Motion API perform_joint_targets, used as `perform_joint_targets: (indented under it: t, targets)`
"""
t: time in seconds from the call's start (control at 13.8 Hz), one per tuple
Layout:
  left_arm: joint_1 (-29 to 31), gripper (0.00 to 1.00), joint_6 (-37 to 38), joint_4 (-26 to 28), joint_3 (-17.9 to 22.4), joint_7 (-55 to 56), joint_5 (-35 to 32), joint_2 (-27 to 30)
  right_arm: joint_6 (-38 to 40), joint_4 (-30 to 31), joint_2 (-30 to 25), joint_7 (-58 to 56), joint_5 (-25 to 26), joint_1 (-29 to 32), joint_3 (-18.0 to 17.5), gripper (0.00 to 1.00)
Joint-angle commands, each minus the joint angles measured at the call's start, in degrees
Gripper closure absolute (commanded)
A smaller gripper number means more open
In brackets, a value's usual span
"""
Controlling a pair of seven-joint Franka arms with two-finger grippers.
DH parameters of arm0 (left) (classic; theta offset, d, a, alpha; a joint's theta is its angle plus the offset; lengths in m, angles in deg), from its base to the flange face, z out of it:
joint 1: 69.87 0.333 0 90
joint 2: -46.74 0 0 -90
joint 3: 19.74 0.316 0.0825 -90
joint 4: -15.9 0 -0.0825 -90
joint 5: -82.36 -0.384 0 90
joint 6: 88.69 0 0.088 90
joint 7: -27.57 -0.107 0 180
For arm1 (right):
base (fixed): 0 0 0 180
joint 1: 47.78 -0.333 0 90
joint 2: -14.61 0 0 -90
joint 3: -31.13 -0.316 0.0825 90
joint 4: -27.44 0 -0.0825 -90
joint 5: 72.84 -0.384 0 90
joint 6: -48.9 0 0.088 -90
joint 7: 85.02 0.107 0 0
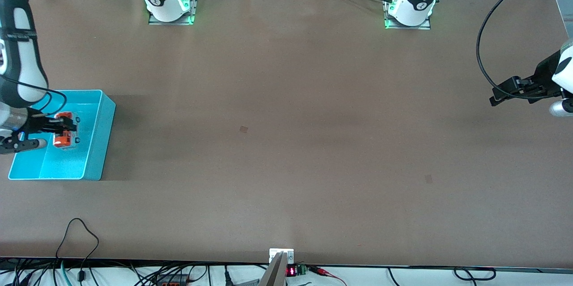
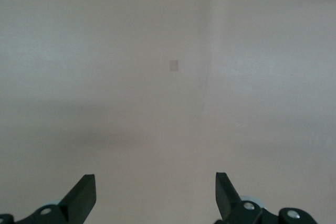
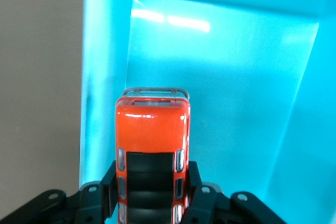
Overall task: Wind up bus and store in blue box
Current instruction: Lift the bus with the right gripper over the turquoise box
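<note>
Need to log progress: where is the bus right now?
The bus is above the blue box at the right arm's table end, clamped by the right gripper.

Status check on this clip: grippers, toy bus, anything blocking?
Right gripper shut on small orange-red toy bus, above turquoise-blue plastic box. Left gripper open, waiting over bare table at its arm's end. Nothing in the way.

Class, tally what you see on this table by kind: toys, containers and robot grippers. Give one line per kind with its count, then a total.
Toys: 1, the bus
Containers: 1, the blue box
Grippers: 2, the right gripper and the left gripper
Total: 4
</note>
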Motion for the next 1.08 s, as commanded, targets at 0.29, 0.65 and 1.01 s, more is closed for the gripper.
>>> perform_joint_targets:
  t: [0.29, 0.65, 1.01]
  targets:
    - [0.4, 0.00, -0.2, 0.3, 0.0, 0.1, 0.9, 0.5, -1.8, 1.2, 3.6, 6.4, 3.8, -1.0, 3.8, 1.00]
    - [0.3, 0.00, 0.1, 1.1, -0.1, 0.0, 0.8, 1.2, -5.0, 1.3, 5.0, 5.9, 5.9, 0.4, 3.8, 1.00]
    - [0.3, 0.00, 0.1, 1.2, -0.1, 0.0, 0.8, 1.2, -7.7, 2.3, 6.8, 6.1, 5.8, 1.0, 3.8, 0.99]
